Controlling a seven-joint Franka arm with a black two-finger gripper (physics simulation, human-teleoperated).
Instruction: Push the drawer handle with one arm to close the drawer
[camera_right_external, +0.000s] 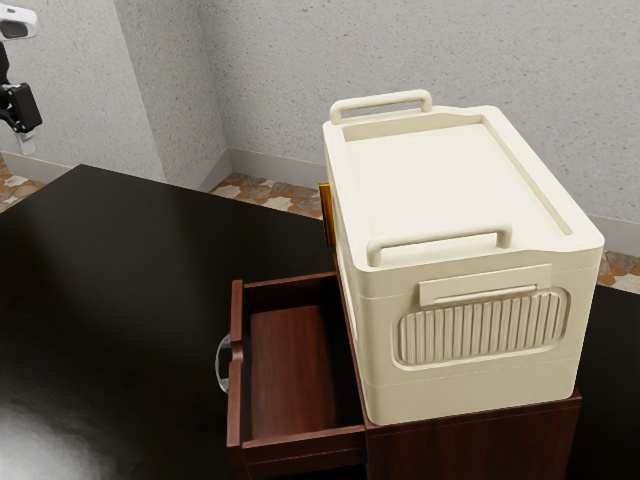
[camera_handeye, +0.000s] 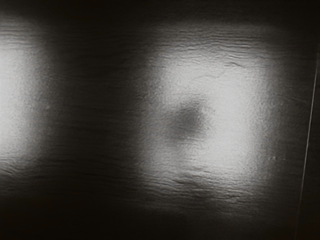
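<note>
One black gripper (camera_right_external: 27, 143) is at the top left of the exterior view, well away from the clear curved drawer handle (camera_right_external: 221, 365); its spread I'm not discerning.

No readable text, labels, brands, numbers or signs in exterior view or wrist view.
</note>
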